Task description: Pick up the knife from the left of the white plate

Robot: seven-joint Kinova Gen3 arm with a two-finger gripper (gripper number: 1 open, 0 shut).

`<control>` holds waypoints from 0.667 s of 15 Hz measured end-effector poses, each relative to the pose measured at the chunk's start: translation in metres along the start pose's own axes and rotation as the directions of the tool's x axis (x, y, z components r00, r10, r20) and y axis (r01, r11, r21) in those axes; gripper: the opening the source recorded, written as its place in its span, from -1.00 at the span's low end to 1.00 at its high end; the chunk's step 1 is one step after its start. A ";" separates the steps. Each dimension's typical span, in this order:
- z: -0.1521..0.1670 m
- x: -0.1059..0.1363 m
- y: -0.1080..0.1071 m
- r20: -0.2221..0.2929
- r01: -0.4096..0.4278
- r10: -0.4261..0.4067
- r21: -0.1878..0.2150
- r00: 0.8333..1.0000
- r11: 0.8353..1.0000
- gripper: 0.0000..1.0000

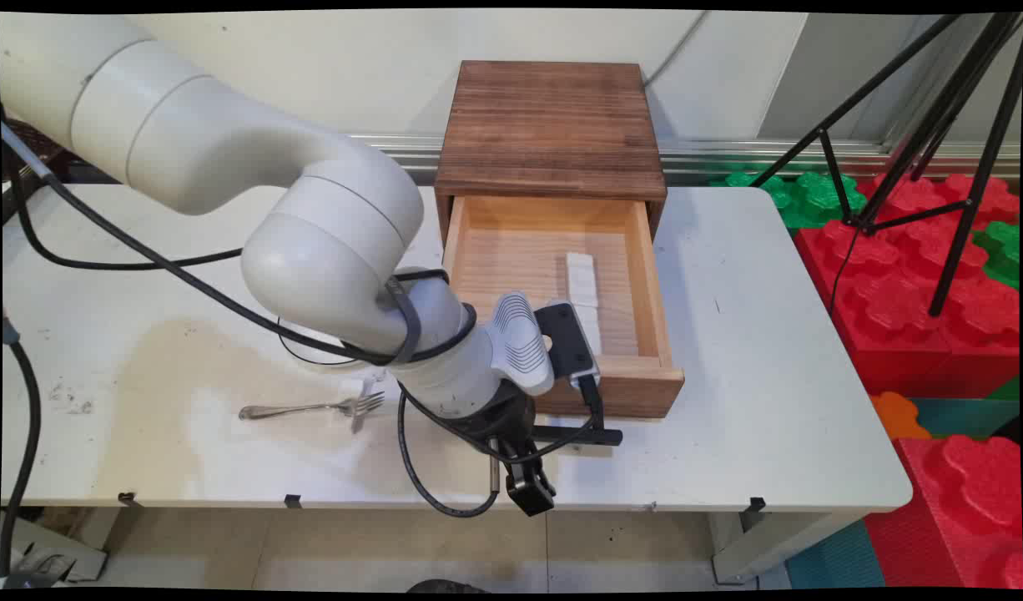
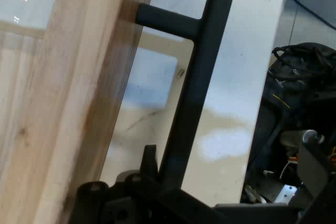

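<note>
A wooden cabinet [image 1: 550, 125] stands at the back of the white table [image 1: 770, 376], and its drawer [image 1: 645, 284] is pulled out. Inside the drawer lies a white segmented bar [image 1: 582, 284]. The drawer's black handle [image 1: 591, 436] [image 2: 197, 87] runs along its front board. My gripper [image 1: 526, 482] [image 2: 168, 182] hangs at the handle's left end, near the table's front edge. In the hand view the handle passes down into the linkage, with one fingertip [image 2: 149, 156] against its side. The gripper looks open around the handle.
A metal fork [image 1: 311, 409] lies on the table left of the gripper, under the arm's black cables. Red and green foam blocks [image 1: 937, 275] and a black tripod [image 1: 937, 125] stand off the table's right side. The table's front edge runs just under the gripper.
</note>
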 end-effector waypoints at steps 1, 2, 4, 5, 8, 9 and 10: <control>-0.001 0.000 0.000 -0.004 -0.002 0.002 0.002 1.000 1.000 1.00; -0.002 0.000 0.000 -0.008 -0.005 0.005 0.004 1.000 1.000 1.00; -0.004 0.000 0.000 -0.017 -0.010 0.010 0.010 1.000 1.000 1.00; -0.005 -0.001 0.000 -0.021 -0.013 0.013 0.013 1.000 1.000 1.00; -0.010 -0.003 0.001 -0.036 -0.030 0.031 0.018 0.999 0.999 1.00; -0.012 -0.004 0.002 -0.041 -0.037 0.038 0.019 0.998 0.999 1.00; -0.015 -0.005 0.002 -0.047 -0.044 0.045 0.019 0.998 0.999 1.00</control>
